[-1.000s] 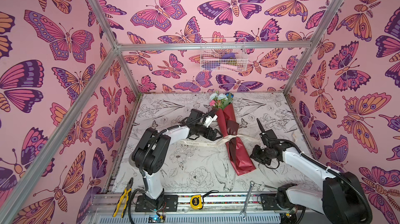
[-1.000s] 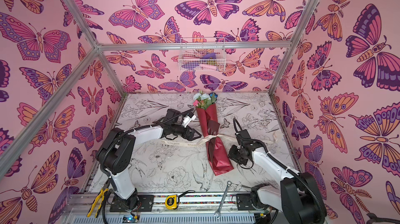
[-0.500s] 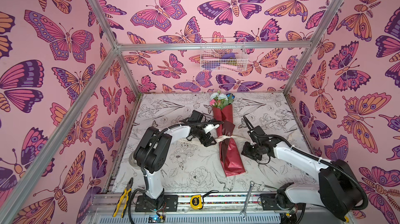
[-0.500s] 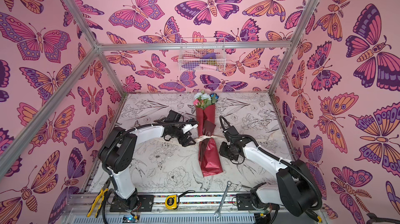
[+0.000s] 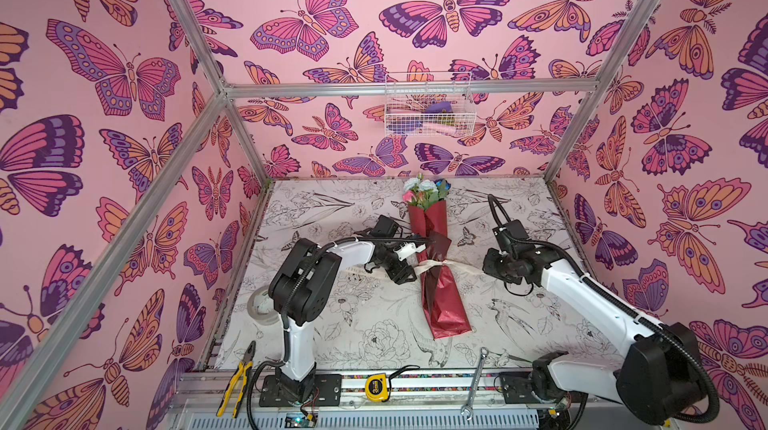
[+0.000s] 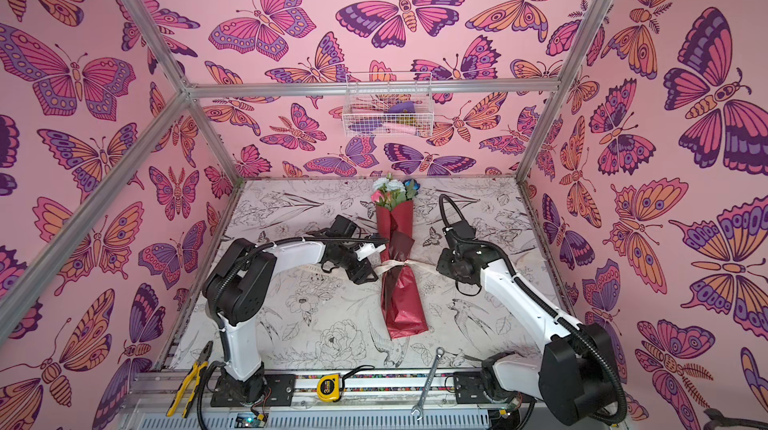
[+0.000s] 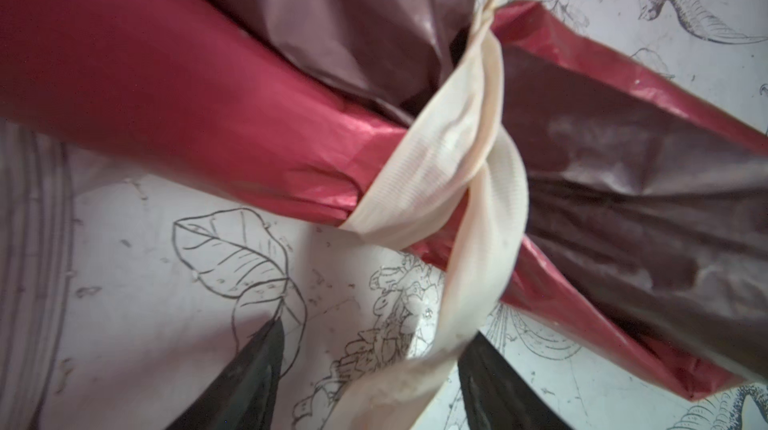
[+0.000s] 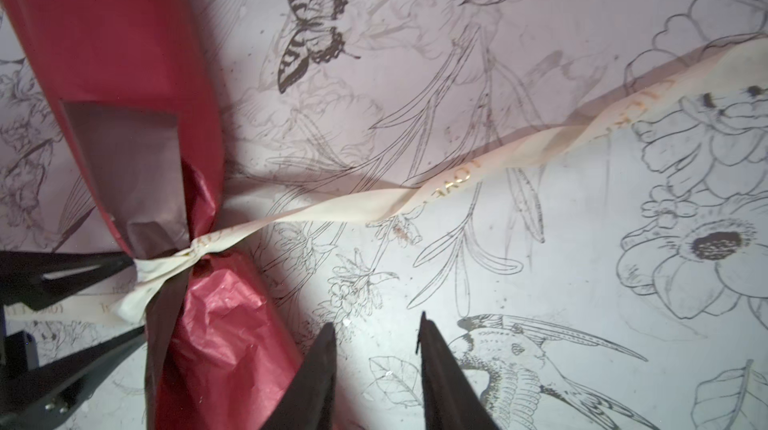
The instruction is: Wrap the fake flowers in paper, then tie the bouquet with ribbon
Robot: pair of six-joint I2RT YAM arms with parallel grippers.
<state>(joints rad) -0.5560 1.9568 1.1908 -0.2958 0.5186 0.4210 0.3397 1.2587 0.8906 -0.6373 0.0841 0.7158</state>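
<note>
The bouquet of fake flowers (image 5: 441, 295) (image 6: 400, 299) lies lengthways mid-table in dark red paper, heads toward the back wall. A cream ribbon (image 5: 432, 264) (image 7: 453, 158) (image 8: 415, 195) is crossed over around its middle, one tail running right along the table. My left gripper (image 5: 409, 273) (image 6: 368, 276) (image 7: 374, 370) is at the bouquet's left side, jaws apart, with the ribbon's other tail lying loosely between its fingers (image 8: 83, 270). My right gripper (image 5: 492, 265) (image 6: 446, 268) (image 8: 376, 340) hovers right of the bouquet, open, only printed tablecloth between its fingers.
A tape roll (image 5: 262, 307) lies by the left arm's base. Yellow pliers (image 5: 235, 382), a tape measure (image 5: 377, 386) and a wrench (image 5: 473, 382) rest on the front rail. A wire basket (image 5: 428, 104) hangs on the back wall.
The bouquet's lower end has swung left, so it lies straighter. My left gripper's jaws have narrowed around the ribbon tail. The right gripper has shifted back from the front edge.
</note>
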